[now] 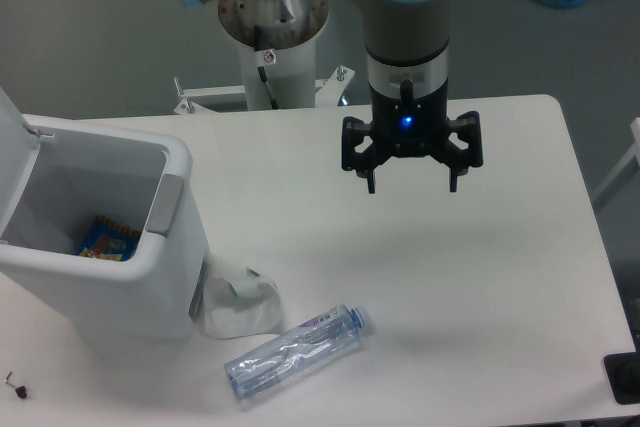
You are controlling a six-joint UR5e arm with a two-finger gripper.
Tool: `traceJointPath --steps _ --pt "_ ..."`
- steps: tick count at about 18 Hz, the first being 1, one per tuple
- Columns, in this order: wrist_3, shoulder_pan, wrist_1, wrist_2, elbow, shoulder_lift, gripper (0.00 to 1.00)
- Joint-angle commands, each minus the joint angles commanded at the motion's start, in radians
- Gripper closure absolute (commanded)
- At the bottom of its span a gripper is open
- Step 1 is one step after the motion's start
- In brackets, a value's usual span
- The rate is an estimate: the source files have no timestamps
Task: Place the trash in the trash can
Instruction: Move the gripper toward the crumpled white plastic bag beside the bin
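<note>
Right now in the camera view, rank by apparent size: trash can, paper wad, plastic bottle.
1. Trash can, by far the largest.
2. Crushed plastic bottle, longer than the wad.
3. Crumpled paper wad, smallest.

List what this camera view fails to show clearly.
- Trash can: its lid is cut off by the left edge, and its near wall hides most of the inside; only a colourful item shows, too small to identify.
- Small dark object on the table: too small to identify.
- Bottle label: unreadable.
- End effector: open, empty.
</note>
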Motion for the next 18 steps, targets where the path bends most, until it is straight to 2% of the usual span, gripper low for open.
traceJointPath --steps 3,5,8,12,16,18 --pt "0.0 -0.002 0.005 0.0 -0.002 -0.005 0.0" --pt "-0.008 -0.002 0.032 -0.005 -0.011 -0.008 0.0" --pt "-0.015 -0.003 0.112 -0.009 -0.066 -0.015 0.0" --pt "-0.152 -0.008 0.179 0.0 -0.152 -0.018 0.0" --pt "-0.204 -0.047 0.19 0.0 -0.236 -0.037 0.0" --pt "-0.291 -0.063 0.19 -0.006 -0.258 -0.073 0.0"
